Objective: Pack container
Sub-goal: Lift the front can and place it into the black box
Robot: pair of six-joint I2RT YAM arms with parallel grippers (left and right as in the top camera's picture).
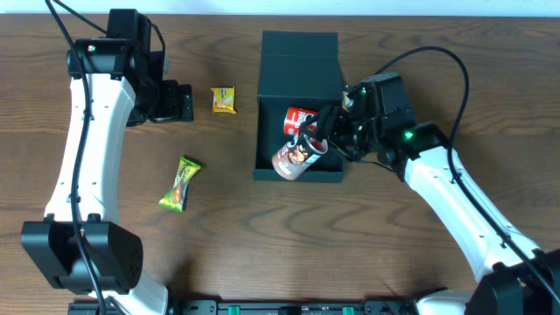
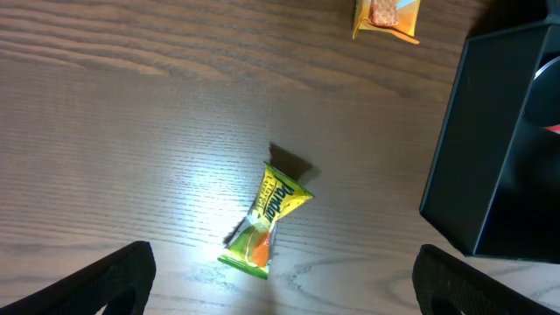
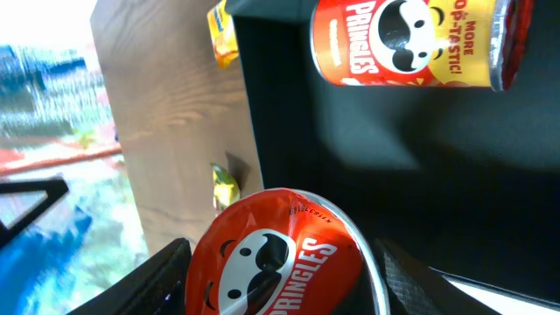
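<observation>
On your left, your left gripper point(image 2: 284, 287) is wide open and holds nothing. The green packet point(image 2: 262, 219) lies on the table point(image 2: 131, 105) just in front of it. The yellow packet point(image 1: 225, 100) lies farther back, between that gripper and the box.

The container point(image 1: 324, 173) sits near the middle of the table, a little to the right. Its open mouth faces up. Its lid point(image 1: 299, 54) is swung open and points to the far edge. So box and lid together make a long shape that runs from near to far.

Inside, a red can point(image 3: 402, 44) lies on its side in the far half of the box. Its long way goes about left to right.

On your right, your right gripper point(image 3: 289, 284) is squeezed onto a second can point(image 3: 262, 254), with one finger on each side. That can is tilted over the near part of the box. Its round top points at the near left corner.
</observation>
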